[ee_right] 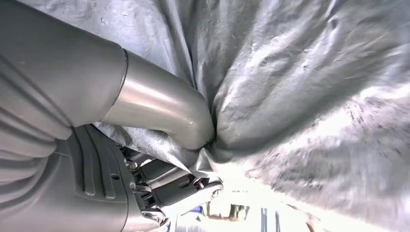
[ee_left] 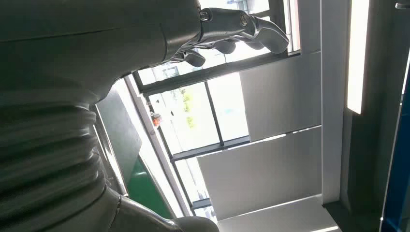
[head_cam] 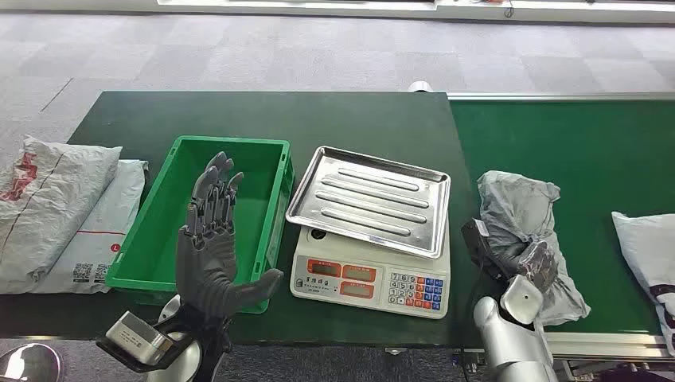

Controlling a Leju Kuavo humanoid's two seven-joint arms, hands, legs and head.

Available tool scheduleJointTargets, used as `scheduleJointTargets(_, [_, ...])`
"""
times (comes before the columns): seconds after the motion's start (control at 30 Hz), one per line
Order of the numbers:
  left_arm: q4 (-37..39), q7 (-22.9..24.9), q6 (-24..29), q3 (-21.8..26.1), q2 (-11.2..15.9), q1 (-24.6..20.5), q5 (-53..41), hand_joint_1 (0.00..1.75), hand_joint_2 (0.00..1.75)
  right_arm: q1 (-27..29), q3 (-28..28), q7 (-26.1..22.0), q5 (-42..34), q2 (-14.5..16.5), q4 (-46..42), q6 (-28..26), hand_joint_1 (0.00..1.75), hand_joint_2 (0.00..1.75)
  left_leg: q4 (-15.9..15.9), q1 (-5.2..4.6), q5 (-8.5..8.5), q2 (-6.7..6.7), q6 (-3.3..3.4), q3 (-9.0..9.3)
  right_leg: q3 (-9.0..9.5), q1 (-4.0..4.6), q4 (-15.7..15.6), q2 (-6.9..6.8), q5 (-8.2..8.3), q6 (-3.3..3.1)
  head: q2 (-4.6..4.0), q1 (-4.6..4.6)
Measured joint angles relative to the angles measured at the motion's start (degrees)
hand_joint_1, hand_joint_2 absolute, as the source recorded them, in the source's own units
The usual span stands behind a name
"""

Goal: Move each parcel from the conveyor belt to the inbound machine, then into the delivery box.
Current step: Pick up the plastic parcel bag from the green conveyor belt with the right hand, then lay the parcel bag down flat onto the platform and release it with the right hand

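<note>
A crumpled grey parcel (head_cam: 521,219) lies on the green conveyor belt (head_cam: 573,143) near its left end. My right hand (head_cam: 509,251) grips its near edge; in the right wrist view the thumb (ee_right: 164,108) presses into the grey plastic (ee_right: 300,87) and the fingers (ee_right: 174,186) curl under it. My left hand (head_cam: 211,239) is raised upright in front of the green box (head_cam: 171,247), fingers apart and holding nothing. The scale (head_cam: 370,282) with its steel tray (head_cam: 370,199) stands between box and belt.
Another white parcel (head_cam: 649,255) lies at the right edge of the belt. Two white parcels (head_cam: 56,207) are stacked on the dark table (head_cam: 263,115) left of the green box. Grey floor lies beyond the table.
</note>
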Motion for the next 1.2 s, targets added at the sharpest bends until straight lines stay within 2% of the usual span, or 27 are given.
scheduleJointTargets(0.2, [-0.28,-0.01,0.15,0.15,-0.01,0.09,-0.10,0.00,1.75,2.15,0.78,-0.10,0.00,1.02,-8.38,0.11,1.75,1.75,0.00,-0.11,-0.03,-0.17,0.08,-0.07,0.02,-0.07,0.00,-0.20,-0.11,0.10,0.00,0.00])
scheduleJointTargets(0.33, [-0.31,0.00,0.19,0.16,-0.03,0.10,-0.14,0.00,1.75,3.38,0.90,-0.10,-0.01,1.49,-12.25,-2.57,1.75,1.75,0.02,-0.22,0.00,-0.25,0.18,-0.10,0.03,-0.17,0.00,-0.28,-0.10,0.13,0.00,0.00])
scheduleJointTargets(0.6, [-0.22,0.00,-0.55,0.19,-0.16,-0.02,-0.19,0.00,1.75,10.10,4.58,2.88,0.00,1.82,-31.79,-2.17,1.75,1.75,0.02,-0.28,-0.02,-0.31,0.26,-0.12,0.00,-0.20,-0.01,-0.36,-0.17,0.22,0.00,0.00])
scheduleJointTargets(0.67, [-0.06,0.00,-0.73,0.19,-0.17,-0.19,-0.19,0.00,1.75,11.38,5.36,2.16,0.00,1.86,-35.01,-2.72,1.75,1.75,0.02,-0.28,-0.02,-0.31,0.27,-0.13,0.00,-0.20,-0.01,-0.36,-0.19,0.24,0.00,0.00])
scheduleJointTargets(0.77, [0.38,0.00,-0.89,0.19,-0.17,-0.63,-0.15,0.00,1.75,12.59,6.71,-1.67,0.00,2.38,-38.50,-2.54,1.75,1.75,0.01,-0.27,-0.03,-0.26,0.27,-0.13,0.00,-0.20,-0.01,-0.35,-0.18,0.24,0.00,0.00])
scheduleJointTargets(0.93, [1.17,0.00,-0.94,0.19,-0.17,-2.02,0.68,0.00,1.75,11.82,12.92,-4.96,0.00,3.04,-40.06,0.24,1.75,1.75,0.00,-0.27,0.00,-0.22,0.27,-0.11,0.01,-0.19,0.00,-0.33,-0.17,0.23,0.00,0.00])
scheduleJointTargets(1.07, [1.92,0.00,-0.99,0.07,-0.17,-2.93,1.41,0.00,1.75,9.02,19.43,-7.15,0.00,3.96,-37.90,1.87,1.75,1.75,0.00,-0.26,0.05,-0.20,0.26,-0.07,0.02,-0.18,0.00,-0.29,-0.14,0.22,0.00,0.00])
scheduleJointTargets(1.2, [2.41,0.00,-1.04,-0.06,-0.17,-3.25,1.61,0.00,1.75,7.29,23.19,-7.53,-0.03,4.88,-35.62,1.94,1.75,1.75,0.00,-0.27,0.08,-0.32,0.27,-0.11,0.03,-0.19,0.00,-0.38,-0.14,0.22,0.00,0.00])
